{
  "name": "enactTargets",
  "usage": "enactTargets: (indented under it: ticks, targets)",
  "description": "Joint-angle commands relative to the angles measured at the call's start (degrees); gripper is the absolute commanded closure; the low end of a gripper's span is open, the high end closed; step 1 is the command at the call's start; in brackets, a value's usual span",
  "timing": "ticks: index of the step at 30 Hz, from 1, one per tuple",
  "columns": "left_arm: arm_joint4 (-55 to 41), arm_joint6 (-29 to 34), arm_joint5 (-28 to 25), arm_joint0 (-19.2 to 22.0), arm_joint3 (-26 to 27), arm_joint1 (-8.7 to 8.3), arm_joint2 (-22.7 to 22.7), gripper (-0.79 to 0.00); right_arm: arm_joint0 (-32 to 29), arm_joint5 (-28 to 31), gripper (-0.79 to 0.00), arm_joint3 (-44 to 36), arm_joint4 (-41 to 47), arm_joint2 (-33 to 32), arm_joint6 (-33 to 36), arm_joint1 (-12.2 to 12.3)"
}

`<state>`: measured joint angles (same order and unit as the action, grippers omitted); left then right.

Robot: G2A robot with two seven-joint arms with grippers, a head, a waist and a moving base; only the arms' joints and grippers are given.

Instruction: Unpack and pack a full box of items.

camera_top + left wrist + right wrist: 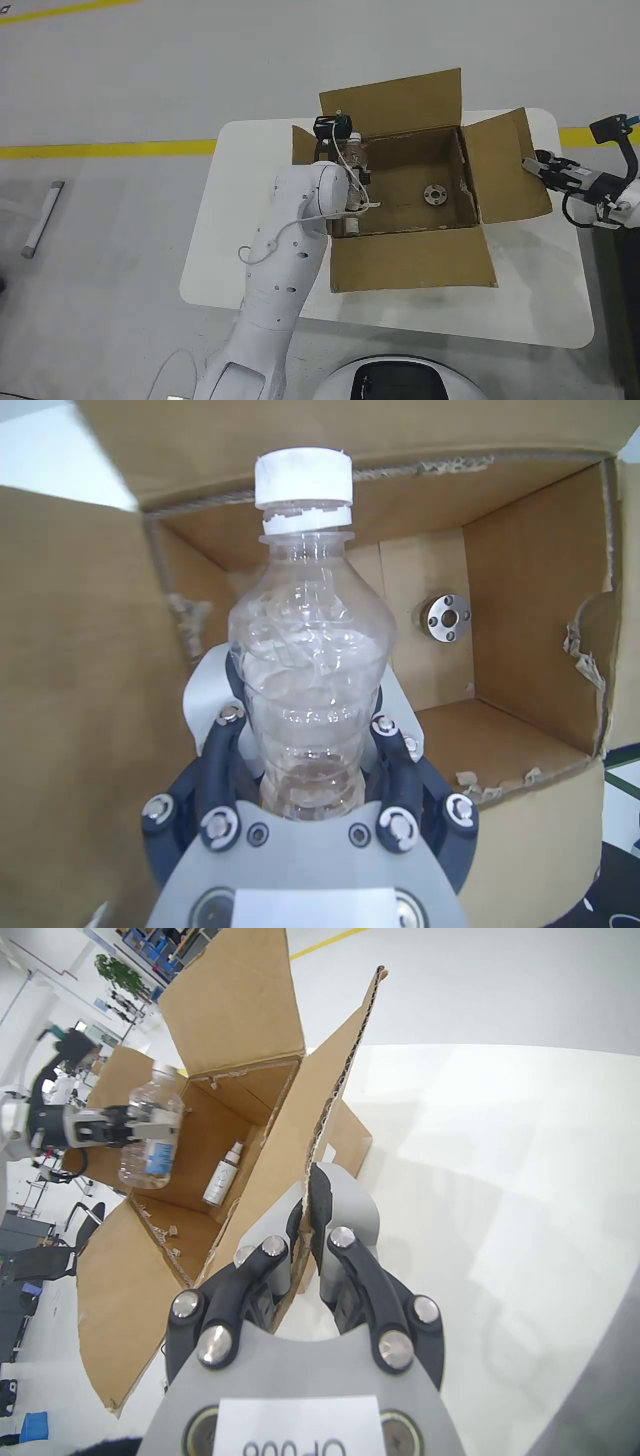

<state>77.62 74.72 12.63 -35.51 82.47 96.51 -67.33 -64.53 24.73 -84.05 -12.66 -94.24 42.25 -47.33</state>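
Note:
An open cardboard box (410,262) stands on the white table (535,300). My left gripper (305,692) is shut on a clear plastic bottle (307,650) with a white cap. It holds the bottle (352,160) on its side over the box's left side. In the right wrist view the bottle (150,1138) hangs above the box opening. My right gripper (311,1200) is shut on the edge of the box's right flap (340,1078), which stands raised; the top view shows the gripper (535,167) at that flap. Inside the box lie a round metal flange (448,619) and a small white spray bottle (222,1175).
All four box flaps are folded outward, the back one (395,100) upright. Bare table lies in front of and to the right of the box. A grey tube (42,218) lies on the floor to the left, near a yellow floor line (100,149).

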Motion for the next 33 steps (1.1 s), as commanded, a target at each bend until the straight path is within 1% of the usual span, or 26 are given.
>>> enactTargets:
  ticks: [1, 4, 9, 10, 11, 12, 13, 14, 15, 18, 22, 27, 31, 32, 33]
  targets:
    - [1.7, 1.2, -0.3, -1.6, 4.1, -0.47, -1.4, 0.000, 0.2, -0.3, 0.000, 0.7, -0.2, -0.5, 0.1, 0.1]
    - [3.6, 2.5, -0.2, -3.4, 8.5, -1.03, -3.6, 0.000, 0.4, -0.5, 0.000, 1.5, -0.6, -1.3, 0.4, 0.3]
    - [5.3, 3.5, -0.2, -4.8, 14.0, -1.57, -6.0, 0.000, 0.4, -0.7, 0.000, 1.8, -1.1, -1.7, 1.0, 0.5]
    - [5.5, 3.5, -0.5, -4.9, 15.0, -1.64, -6.1, 0.000, 0.4, -0.7, -0.080, 1.7, -1.2, -1.7, 1.0, 0.5]
    - [5.7, 3.6, -0.6, -4.9, 15.8, -1.70, -6.4, 0.000, 0.4, -0.7, -0.120, 1.7, -1.3, -1.6, 1.0, 0.5]
    - [6.2, 3.6, -0.7, -5.0, 16.6, -1.79, -6.7, 0.000, 0.4, -0.7, -0.135, 1.6, -1.4, -1.6, 0.9, 0.6]
    - [6.5, 3.6, -0.4, -5.0, 17.4, -1.85, -7.1, 0.000, 0.3, -0.7, -0.292, 1.5, -1.4, -1.5, 0.7, 0.6]
    - [6.6, 3.7, -0.3, -5.1, 18.2, -1.92, -7.6, 0.000, 0.4, -0.7, -0.597, 1.4, -1.2, -1.6, 0.4, 0.6]
    - [7.4, 3.7, -0.2, -5.1, 18.8, -2.03, -8.2, 0.000, 0.4, -0.5, -0.785, 1.1, -0.9, -1.8, -0.3, 0.6]
    - [8.7, 4.3, -0.6, -5.3, 19.9, -2.34, -9.7, 0.000, 0.1, -0.9, -0.785, 0.9, 1.1, -3.2, -2.9, 0.5]
    - [11.6, 4.6, -0.7, -5.5, 19.4, -2.84, -12.4, 0.000, -0.2, -0.9, -0.785, -2.0, 3.2, -5.1, -6.3, 0.5]
    - [14.7, 5.3, -1.4, -6.0, 18.0, -3.37, -14.6, 0.000, -1.4, 2.1, -0.785, -9.5, 2.3, -6.1, -9.8, 0.4]
    - [16.8, 6.3, -2.5, -6.2, 14.4, -3.89, -17.2, 0.000, -2.1, 4.6, -0.785, -17.2, -2.1, -4.5, -8.8, 0.5]
    - [16.8, 6.4, -2.5, -6.3, 13.3, -3.98, -17.8, 0.000, -2.1, 4.7, -0.776, -18.6, -3.5, -3.7, -8.5, 0.5]
    - [17.0, 6.5, -2.9, -6.4, 11.9, -4.06, -17.9, 0.000, -2.1, 4.7, -0.693, -19.8, -4.4, -2.5, -8.0, 0.4]
